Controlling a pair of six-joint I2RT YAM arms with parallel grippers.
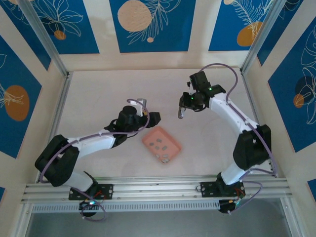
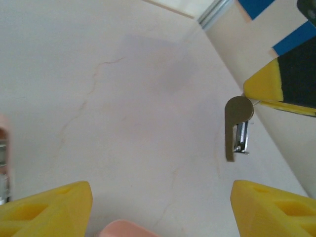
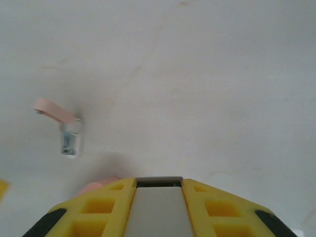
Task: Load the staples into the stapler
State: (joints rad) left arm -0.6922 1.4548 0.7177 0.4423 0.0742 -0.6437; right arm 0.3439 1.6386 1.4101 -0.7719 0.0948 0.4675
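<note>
Shows staples [image 1: 159,143] in tray [image 1: 171,146], on the near side of both grippers, midway between them. Shows left gripper [image 2: 160,200] spread, bare; right gripper [image 3: 159,183] pinching grey stapler [image 2: 232,129].

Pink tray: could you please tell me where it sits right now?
In the top view the pink tray lies flat near the table's centre, between the left arm and right arm, with the staples in it.
</note>
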